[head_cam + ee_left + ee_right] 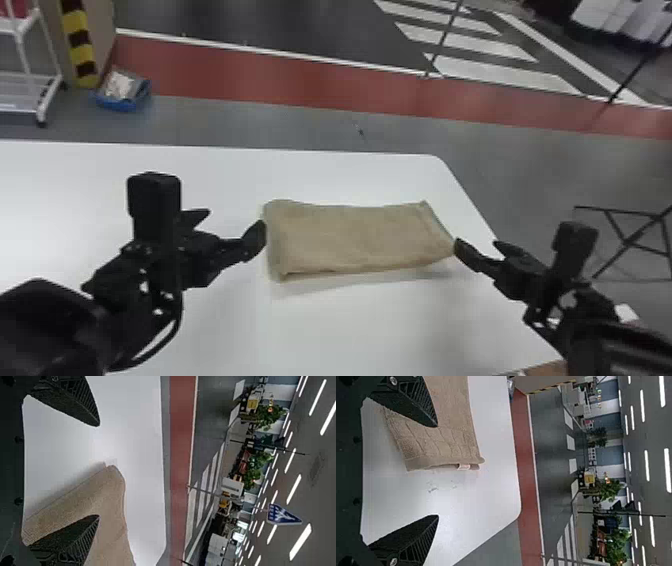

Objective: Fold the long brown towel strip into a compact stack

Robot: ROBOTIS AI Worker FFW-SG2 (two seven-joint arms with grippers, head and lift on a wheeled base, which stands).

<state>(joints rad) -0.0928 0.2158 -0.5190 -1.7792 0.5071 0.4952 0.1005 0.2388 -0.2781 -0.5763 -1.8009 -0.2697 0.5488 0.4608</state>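
A white tabletop (360,330) carries the towel toward its right-hand corner, with open surface on the near side, probably useful room for turning cloth over. Two black grippers flank the towel, one at each short end, likely so that they can manage both ends together and keep the folds square. The left gripper (98,470) has its fingers spread wide, one over the towel's left end and the other beyond it, holding nothing. The right gripper (437,471) is also wide apart and empty, one finger over the right end. The brown towel (355,237) lies between them as a flat, layered rectangle, its long sides running left to right. It looks partly folded; another fold across its length would probably make it compact. A small pale label (463,467) sits on the right end's edge.
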